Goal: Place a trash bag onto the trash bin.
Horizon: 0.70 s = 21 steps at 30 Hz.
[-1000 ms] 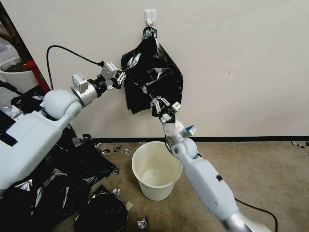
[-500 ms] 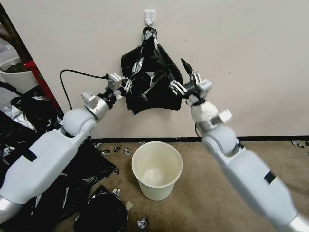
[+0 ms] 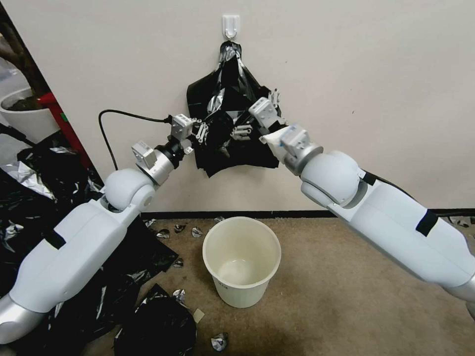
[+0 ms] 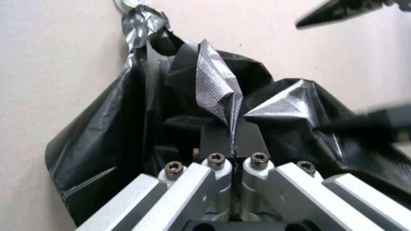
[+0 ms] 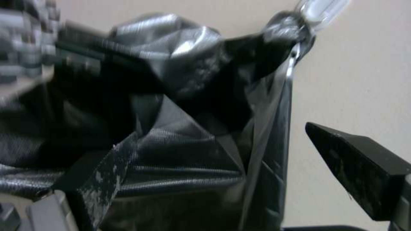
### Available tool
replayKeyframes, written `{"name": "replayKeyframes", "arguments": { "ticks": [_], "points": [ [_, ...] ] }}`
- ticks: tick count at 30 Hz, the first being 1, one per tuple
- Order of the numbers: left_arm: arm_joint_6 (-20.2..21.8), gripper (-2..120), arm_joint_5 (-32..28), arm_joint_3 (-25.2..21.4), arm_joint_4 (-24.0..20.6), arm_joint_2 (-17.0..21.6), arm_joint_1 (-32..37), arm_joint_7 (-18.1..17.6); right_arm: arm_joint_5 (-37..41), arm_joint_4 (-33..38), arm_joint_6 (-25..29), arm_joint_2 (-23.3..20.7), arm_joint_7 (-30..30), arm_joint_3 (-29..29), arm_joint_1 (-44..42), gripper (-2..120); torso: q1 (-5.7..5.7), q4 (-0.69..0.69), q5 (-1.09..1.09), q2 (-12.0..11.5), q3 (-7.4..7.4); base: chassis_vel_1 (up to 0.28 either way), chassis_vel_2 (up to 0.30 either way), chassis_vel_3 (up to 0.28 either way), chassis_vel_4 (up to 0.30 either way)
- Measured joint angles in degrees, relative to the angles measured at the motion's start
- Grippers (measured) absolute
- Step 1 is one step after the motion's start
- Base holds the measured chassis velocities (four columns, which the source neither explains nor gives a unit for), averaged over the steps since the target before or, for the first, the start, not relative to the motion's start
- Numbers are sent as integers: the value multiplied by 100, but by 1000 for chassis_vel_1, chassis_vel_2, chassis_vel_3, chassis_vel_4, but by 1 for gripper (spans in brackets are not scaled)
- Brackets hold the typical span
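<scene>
Trash bag (image 3: pixel 232 126) hangs from white wall hook (image 3: pixel 231 24), above and beyond the trash bin (image 3: pixel 241 259), which stands upright on the carpet (image 3: pixel 346 296). Left gripper (image 3: pixel 204 131) at the bag's left edge, jaws pressed together, pinching a film fold. Right gripper (image 3: pixel 255 121) at the bag's right side, jaws spread around film. Loose black film heap (image 3: pixel 74 277) on floor at left.

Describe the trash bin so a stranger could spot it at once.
Find the wall hook with the black bag hanging from it. On the carpet below stands the bin: round, cream-white, open and unlined, unlike the black film heaped beside it.
</scene>
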Motion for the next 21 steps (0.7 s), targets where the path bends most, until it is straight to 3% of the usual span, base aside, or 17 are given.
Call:
{"name": "replayKeyframes", "arguments": {
  "ticks": [1,5,11,15,19,21],
  "points": [
    [7,0,17,-16,-38,0,16,-32,-373,-56,-242,72,-167,-102,93,100,0,1,0,0,0,0,0,0,0],
    [21,0,27,-30,-64,0,21,-71,-981,-222,-276,215,-584,-175,166,99,0,1,0,0,0,0,0,0,0],
    [31,0,44,-32,-72,-9,21,-82,-1106,-264,-239,380,-735,-307,276,98,0,1,0,0,0,0,0,0,0],
    [33,0,59,-38,-72,-22,31,-89,-1323,-361,-214,416,-1077,-395,396,89,0,1,0,0,0,0,0,0,0],
    [36,0,62,-78,-141,-10,62,-110,-1825,-493,-188,392,-1709,-270,344,69,0,1,0,0,0,0,0,0,0],
    [36,0,62,-89,-156,3,68,-112,-1918,-502,-185,363,-1818,-228,299,65,0,1,1,0,0,0,0,0,0]
  ]
}}
